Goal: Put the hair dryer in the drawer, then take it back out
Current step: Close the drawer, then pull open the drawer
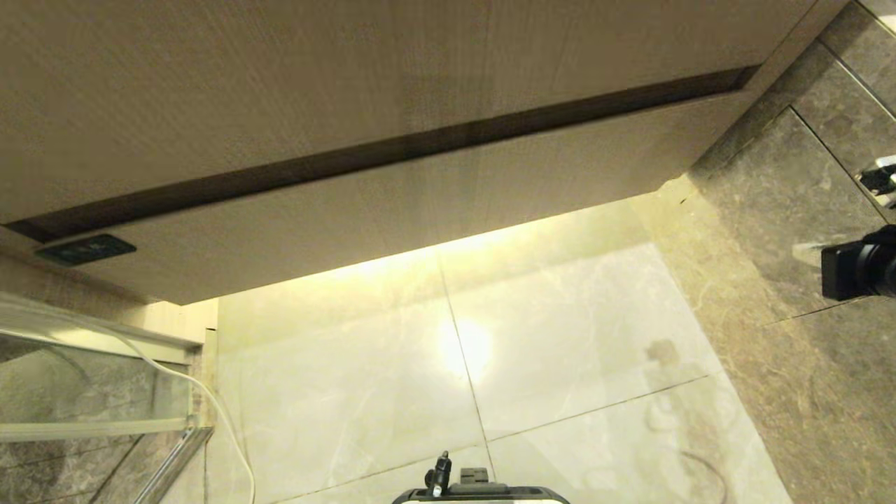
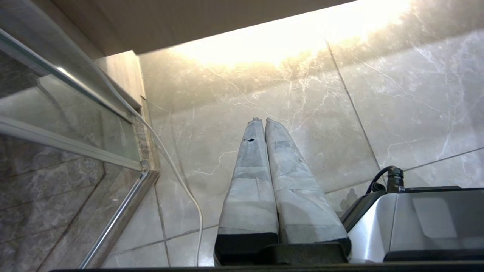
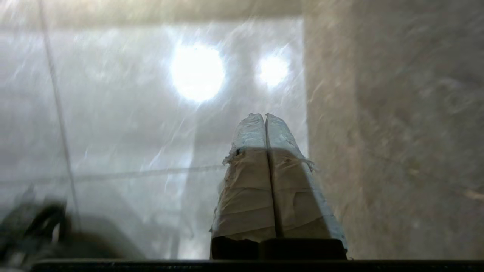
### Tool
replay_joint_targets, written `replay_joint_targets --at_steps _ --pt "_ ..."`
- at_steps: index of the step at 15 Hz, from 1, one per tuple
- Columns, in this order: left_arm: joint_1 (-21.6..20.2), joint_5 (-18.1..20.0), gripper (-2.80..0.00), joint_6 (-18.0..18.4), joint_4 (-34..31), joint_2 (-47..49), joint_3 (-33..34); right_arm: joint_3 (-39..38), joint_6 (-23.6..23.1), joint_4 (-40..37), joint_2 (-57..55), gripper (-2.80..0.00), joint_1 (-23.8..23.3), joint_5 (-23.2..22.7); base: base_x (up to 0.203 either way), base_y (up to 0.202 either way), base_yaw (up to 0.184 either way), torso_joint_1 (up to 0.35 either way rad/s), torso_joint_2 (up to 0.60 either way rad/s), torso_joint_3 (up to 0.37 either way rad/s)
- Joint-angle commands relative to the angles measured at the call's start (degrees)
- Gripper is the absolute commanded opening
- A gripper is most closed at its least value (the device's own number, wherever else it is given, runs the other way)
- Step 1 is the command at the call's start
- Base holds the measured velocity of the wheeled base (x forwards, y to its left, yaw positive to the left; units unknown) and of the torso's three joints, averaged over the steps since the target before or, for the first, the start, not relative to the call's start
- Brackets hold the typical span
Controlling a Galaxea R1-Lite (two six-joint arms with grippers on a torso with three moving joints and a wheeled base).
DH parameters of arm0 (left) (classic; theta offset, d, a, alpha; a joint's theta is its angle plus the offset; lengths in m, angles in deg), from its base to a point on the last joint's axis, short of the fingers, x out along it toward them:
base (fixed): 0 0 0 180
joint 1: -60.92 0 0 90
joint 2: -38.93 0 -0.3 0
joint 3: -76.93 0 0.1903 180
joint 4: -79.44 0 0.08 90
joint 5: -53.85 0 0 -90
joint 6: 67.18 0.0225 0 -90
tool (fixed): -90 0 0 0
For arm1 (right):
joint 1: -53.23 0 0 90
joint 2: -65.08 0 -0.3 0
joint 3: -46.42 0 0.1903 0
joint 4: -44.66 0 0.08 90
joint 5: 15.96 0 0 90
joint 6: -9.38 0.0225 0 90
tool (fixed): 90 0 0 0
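The drawer (image 1: 420, 210) is the wide light-wood panel with a small black label (image 1: 85, 249) at its left end. It sits slightly pulled out under the taller wood panel, with a dark gap between them. The hair dryer is out of view in all three views. In the right wrist view, my right gripper (image 3: 264, 115) is shut and empty, its taped fingers pressed together above the pale floor beside a brown marble wall. A black part of the right arm (image 1: 857, 269) shows at the head view's right edge. My left gripper (image 2: 261, 121) hangs shut and empty over the floor tiles, parked next to the robot's base.
A glass partition with a metal frame (image 1: 84, 378) stands at the left, and a thin white cable (image 1: 231, 434) trails along it to the floor. A dark marble wall (image 1: 784, 210) closes the right side. The robot's base (image 1: 483, 493) shows at the bottom edge, above glossy pale floor tiles (image 1: 560, 336).
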Motion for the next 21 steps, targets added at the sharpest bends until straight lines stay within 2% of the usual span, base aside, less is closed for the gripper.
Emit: replay_joint_targets --at_steps 1,6,10,13,17,21 --pt "0.0 0.0 -2.80 0.0 0.0 0.0 0.0 -4.2 -1.6 -1.2 5.3 -2.80 -0.1 0.0 0.000 0.000 0.000 0.000 0.00 0.000" --pt "0.0 0.1 -2.80 0.0 0.0 0.0 0.0 -9.1 -3.3 -2.6 13.3 -2.80 0.5 0.3 0.000 0.000 0.000 0.000 0.00 0.000" --pt "0.0 0.0 -2.80 0.0 0.0 0.0 0.1 -10.9 -2.8 -10.7 22.8 -2.80 1.8 6.3 0.000 0.000 0.000 0.000 0.00 0.000" --pt "0.0 0.0 -2.80 0.0 0.0 0.0 0.1 -14.6 -3.0 -12.6 31.1 -2.80 2.2 9.7 0.000 0.000 0.000 0.000 0.00 0.000" --pt "0.0 0.0 -2.80 0.0 0.0 0.0 0.1 -20.9 -3.0 -13.2 38.5 -2.80 2.2 10.3 0.000 0.000 0.000 0.000 0.00 0.000" --pt "0.0 0.0 -2.80 0.0 0.0 0.0 0.0 -23.8 -3.0 -12.9 42.2 -2.80 2.8 10.3 0.000 0.000 0.000 0.000 0.00 0.000"
